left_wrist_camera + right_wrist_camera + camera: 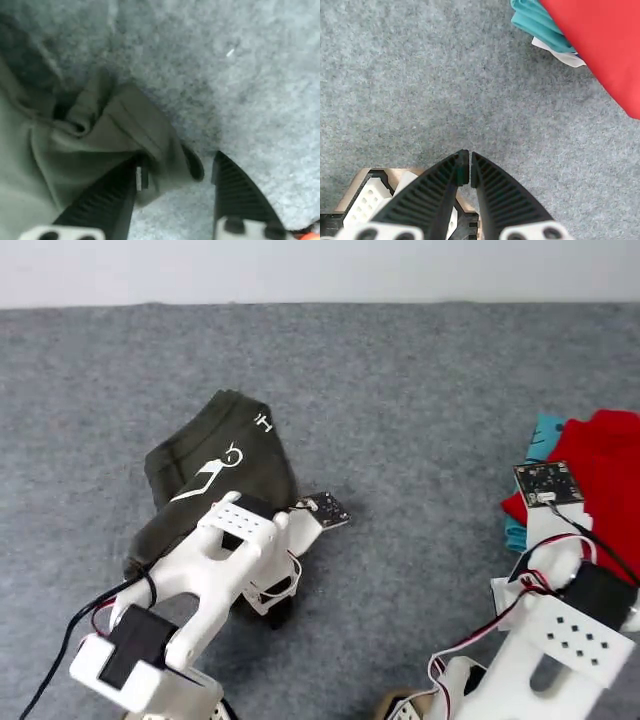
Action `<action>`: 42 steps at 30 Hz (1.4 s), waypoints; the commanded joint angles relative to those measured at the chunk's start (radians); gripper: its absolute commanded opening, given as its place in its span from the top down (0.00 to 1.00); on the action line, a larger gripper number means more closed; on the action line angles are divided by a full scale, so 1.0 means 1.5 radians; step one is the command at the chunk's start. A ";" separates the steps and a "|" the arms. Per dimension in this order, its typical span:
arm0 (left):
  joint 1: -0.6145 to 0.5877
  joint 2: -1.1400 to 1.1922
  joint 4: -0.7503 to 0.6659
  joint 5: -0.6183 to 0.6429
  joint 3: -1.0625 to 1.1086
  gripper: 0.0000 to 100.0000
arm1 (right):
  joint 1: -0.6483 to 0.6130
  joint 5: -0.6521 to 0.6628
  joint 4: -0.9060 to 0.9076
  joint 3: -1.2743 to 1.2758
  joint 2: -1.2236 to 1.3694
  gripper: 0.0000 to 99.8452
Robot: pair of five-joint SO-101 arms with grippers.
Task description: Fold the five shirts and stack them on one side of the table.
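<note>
Shirt: olive, crumpled, at 9 o'clock on the table.
Left gripper: we see jaws wide, shirt hem between them.
Right gripper: jaws closed on nothing.
Stack: red over teal, 3 o'clock.

A dark olive shirt lay bunched at the left; a red shirt topped a folded teal shirt at the right.

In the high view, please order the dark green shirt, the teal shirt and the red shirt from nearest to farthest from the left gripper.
1. The dark green shirt: right at the left gripper, with its edge inside the open gripper.
2 and 3. The teal shirt and the red shirt: one stack far to the right, red on top; too close to call.
</note>
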 commanded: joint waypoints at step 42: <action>-0.409 -0.423 0.328 -0.066 -0.632 0.99 | -0.305 -0.119 -0.050 -0.006 -0.002 0.99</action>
